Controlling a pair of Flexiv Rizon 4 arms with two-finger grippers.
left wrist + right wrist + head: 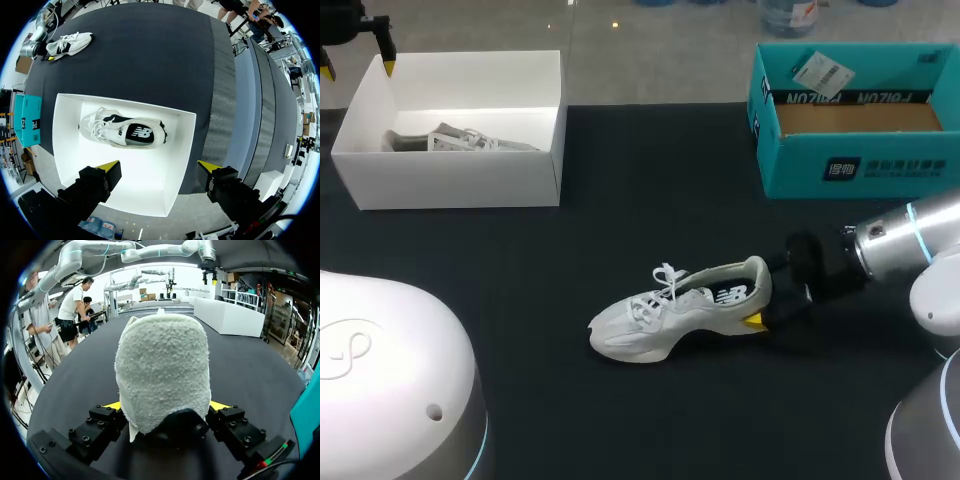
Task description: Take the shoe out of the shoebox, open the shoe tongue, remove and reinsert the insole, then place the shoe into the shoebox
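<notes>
A white sneaker (670, 310) stands upright in the middle of the black table, toe pointing left. My right gripper (765, 292) comes in from the right, and its yellow-tipped fingers press on both sides of the heel. In the right wrist view the sneaker's fuzzy heel (162, 370) fills the gap of the right gripper (165, 405). My left gripper (358, 68) hangs open over the far left corner, above a white box. Seen from the left wrist, the left gripper (159, 166) holds nothing, and the sneaker (69, 42) lies far ahead.
The white box (460, 185) at the back left holds a second sneaker (460, 140), which the left wrist view shows sitting upright. An open teal shoebox (850, 170) stands at the back right, with a paper tag on its rim.
</notes>
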